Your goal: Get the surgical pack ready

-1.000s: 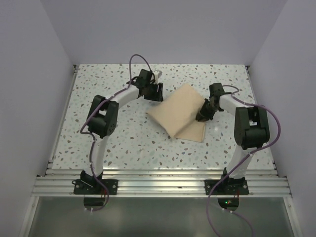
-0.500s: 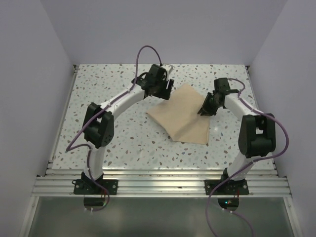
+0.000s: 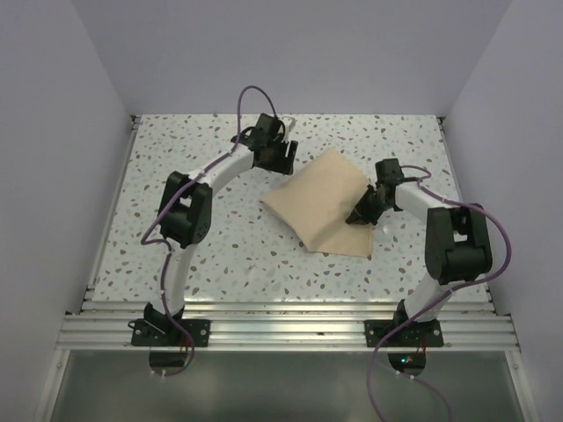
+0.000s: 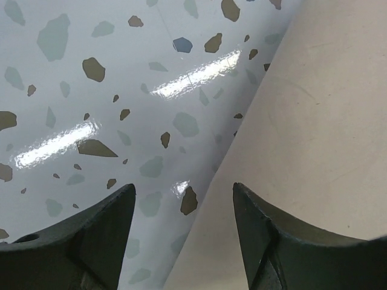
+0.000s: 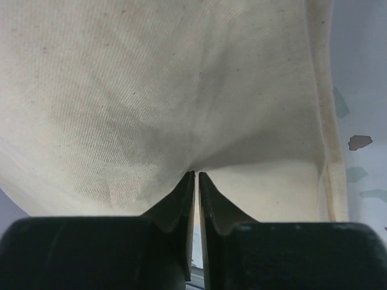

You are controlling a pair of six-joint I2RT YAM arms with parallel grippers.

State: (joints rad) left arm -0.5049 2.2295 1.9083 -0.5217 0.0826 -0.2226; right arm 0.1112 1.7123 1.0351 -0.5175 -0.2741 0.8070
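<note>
**Right gripper (image 5: 196, 175) pinches the wrap (image 3: 324, 200); left gripper (image 4: 181, 193) open at its border**

I see the tan wrap lying folded on the speckled tabletop (image 3: 220, 246), a little right of the middle and nearer the far edge than the near one. My right gripper has its jaws almost together on a fold of cloth at the wrap's right side. My left gripper hangs with jaws wide over the wrap's far-left border. One finger is above bare tabletop, the other above cloth, and it grips nothing.
</note>
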